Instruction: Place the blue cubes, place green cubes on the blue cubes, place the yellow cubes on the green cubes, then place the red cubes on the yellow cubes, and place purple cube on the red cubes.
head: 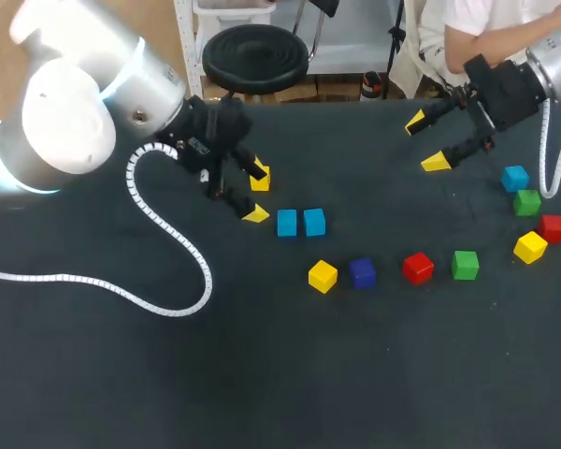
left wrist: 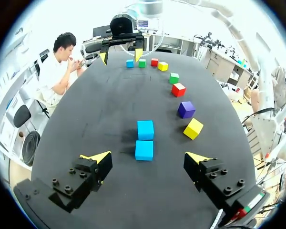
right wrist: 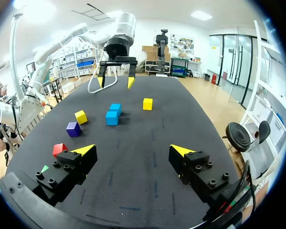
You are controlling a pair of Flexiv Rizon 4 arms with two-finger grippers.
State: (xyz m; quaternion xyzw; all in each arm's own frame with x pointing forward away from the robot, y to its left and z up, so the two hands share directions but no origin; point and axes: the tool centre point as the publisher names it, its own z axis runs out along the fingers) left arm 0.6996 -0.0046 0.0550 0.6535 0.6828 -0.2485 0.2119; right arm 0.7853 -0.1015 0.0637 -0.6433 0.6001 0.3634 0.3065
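Blue cubes (head: 287,223), two of them, are sitting side by side and slightly apart near the middle of the counter (head: 122,393), with nothing stacked on them. The left hand (head: 258,196) is hovering just beside this pair, on the side toward the counter's left edge, its fingers spreading wide and gripping nothing. From its wrist camera the pair is lying just ahead of the gap between the fingers. A yellow cube (head: 323,276), purple cube (head: 362,272), red cube (head: 417,267) and green cube (head: 465,265) are lying in a row nearer the front edge. By the right edge a third blue cube (head: 515,178), second green cube (head: 527,202), second red cube (head: 552,227) and second yellow cube (head: 530,247) are clustering. The right hand (head: 426,142) is hanging near the far right corner, wide open and empty, near that cluster and well apart from the blue pair.
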